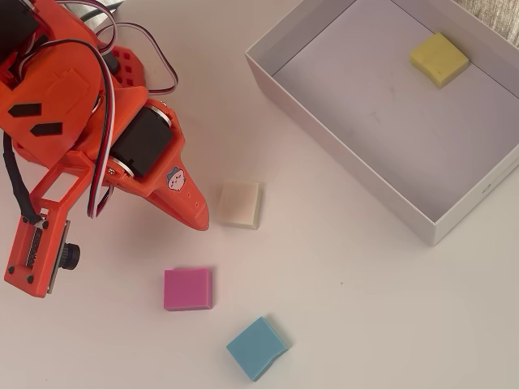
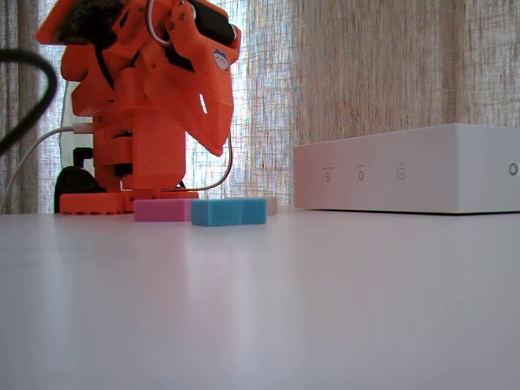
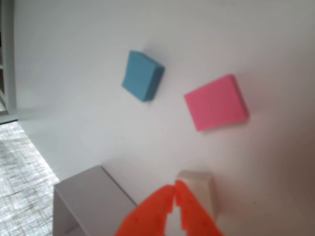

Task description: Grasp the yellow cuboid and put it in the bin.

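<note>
A white, smooth table [image 1: 365, 308] is shown carrying all items. The large shallow rectangular white bin [image 1: 340, 154] with low thin walls and a greyish floor is seen at the upper right of the overhead view and as a white wall [image 2: 406, 175] at the right of the fixed view. The orange plastic robot arm [image 1: 73, 121] occupies the upper left of the overhead view, raised above the table in the fixed view [image 2: 154, 97]. The orange jaws [image 3: 174, 189] are seen closed tip to tip in the wrist view, with nothing held between them. Three small flat square foam blocks lie on the table outside the bin: a cream one [image 1: 239, 204] just beside the jaws, a pink one [image 1: 188, 289] and a blue one [image 1: 256, 348]. The small flat square yellow foam cuboid [image 1: 439, 58] is seen resting on the bin floor, near the middle of the far long wall.
</note>
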